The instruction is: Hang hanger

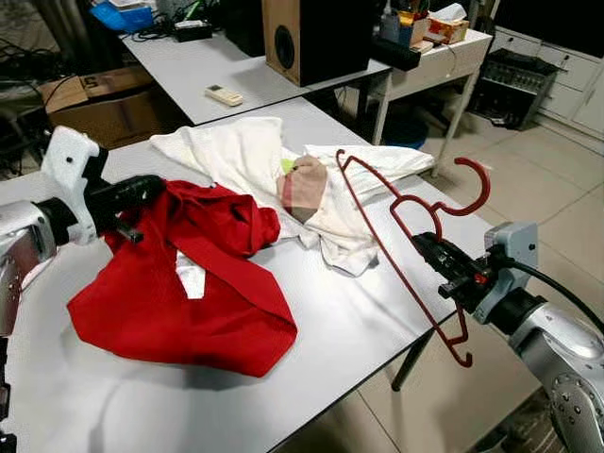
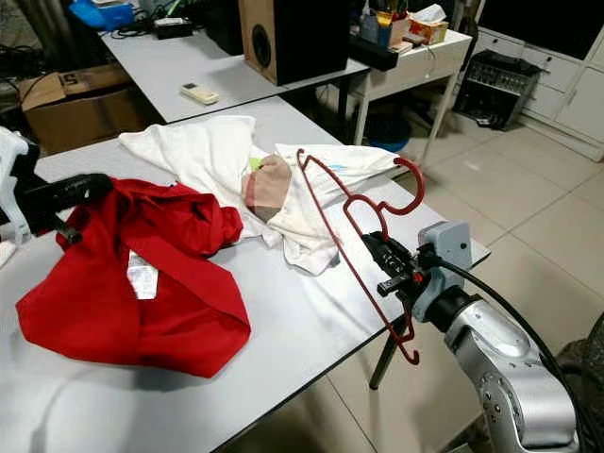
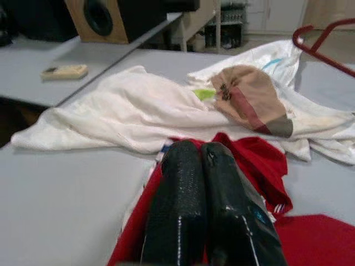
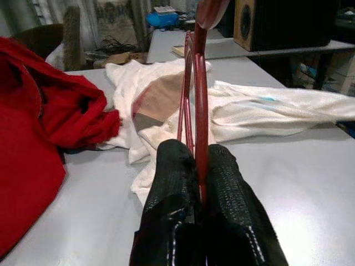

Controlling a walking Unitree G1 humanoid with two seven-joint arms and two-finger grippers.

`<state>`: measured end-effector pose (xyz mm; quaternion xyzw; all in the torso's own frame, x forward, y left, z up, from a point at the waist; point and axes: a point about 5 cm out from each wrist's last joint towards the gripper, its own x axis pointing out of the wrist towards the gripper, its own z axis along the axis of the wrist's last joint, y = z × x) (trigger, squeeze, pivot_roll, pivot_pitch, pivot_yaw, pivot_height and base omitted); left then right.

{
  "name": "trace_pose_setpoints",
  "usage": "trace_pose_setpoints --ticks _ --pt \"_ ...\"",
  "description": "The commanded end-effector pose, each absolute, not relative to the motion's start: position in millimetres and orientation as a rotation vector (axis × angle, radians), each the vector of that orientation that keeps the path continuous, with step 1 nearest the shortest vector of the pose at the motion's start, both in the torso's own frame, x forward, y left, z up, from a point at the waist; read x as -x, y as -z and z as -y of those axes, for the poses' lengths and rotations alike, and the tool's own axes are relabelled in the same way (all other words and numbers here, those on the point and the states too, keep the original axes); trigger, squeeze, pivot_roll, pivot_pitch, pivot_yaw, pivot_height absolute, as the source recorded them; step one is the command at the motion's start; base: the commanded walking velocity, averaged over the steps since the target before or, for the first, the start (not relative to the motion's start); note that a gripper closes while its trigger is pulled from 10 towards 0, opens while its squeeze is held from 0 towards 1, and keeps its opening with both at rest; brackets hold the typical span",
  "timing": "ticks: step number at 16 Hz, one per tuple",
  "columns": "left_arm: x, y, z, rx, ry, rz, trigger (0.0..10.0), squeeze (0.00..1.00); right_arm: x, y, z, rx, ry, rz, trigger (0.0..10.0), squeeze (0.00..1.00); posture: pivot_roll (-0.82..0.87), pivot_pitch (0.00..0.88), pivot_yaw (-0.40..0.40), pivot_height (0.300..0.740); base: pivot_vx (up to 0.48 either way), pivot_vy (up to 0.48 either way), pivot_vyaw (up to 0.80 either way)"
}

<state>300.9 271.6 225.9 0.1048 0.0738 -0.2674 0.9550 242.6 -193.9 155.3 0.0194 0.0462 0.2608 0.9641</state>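
My right gripper (image 1: pixel 427 245) is shut on a red hanger (image 4: pixel 200 105) and holds it upright just above the near right edge of the grey table (image 1: pixel 363 316). The hanger's hook (image 1: pixel 486 189) points away from the table. A red garment (image 1: pixel 179 283) lies crumpled on the table's left half. My left gripper (image 1: pixel 151 189) is shut, with its tips at the garment's raised upper edge; red cloth is held between the fingers (image 3: pixel 186 183). A white garment (image 1: pixel 241 156) with a brown patch lies spread behind the red one.
A second grey table behind carries a remote (image 1: pixel 224 94) and a wooden speaker (image 1: pixel 302 38). A cardboard box (image 1: pixel 94 99) stands at the back left and a cluttered white side table (image 1: pixel 444 47) at the back right. Tiled floor lies to the right.
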Motion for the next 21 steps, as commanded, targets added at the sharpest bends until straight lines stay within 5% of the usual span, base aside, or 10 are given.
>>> trace_pose_setpoints --ticks 1,5,8,11,21 --pt "-303 -240 -264 -0.233 0.578 -0.066 0.0 0.00 -238 -166 188 -0.033 -0.585 -0.044 10.0 0.00 -0.09 0.000 0.060 0.727 0.000 0.000 0.00" --pt "-303 -240 -264 -0.233 0.578 -0.066 0.0 0.00 -238 -166 188 -0.033 -0.585 -0.044 10.0 0.00 -0.09 0.000 0.060 0.727 0.000 0.000 0.00" --pt "-310 -260 -262 -0.252 0.619 0.056 0.0 0.00 -213 -169 161 -0.046 -0.846 -0.072 10.0 0.00 -0.10 0.000 0.079 0.727 0.000 0.000 0.00" --pt "-303 -270 -254 -0.222 0.685 0.126 0.0 0.00 -208 -163 159 -0.062 -0.889 -0.111 10.0 0.00 -0.09 0.000 0.072 0.727 0.000 0.000 0.00" --pt "-272 -264 -232 -0.228 0.974 0.070 0.0 0.00 -227 -150 155 -0.043 -1.005 -0.189 10.0 0.00 -0.06 0.000 0.037 0.727 0.000 0.000 0.00"
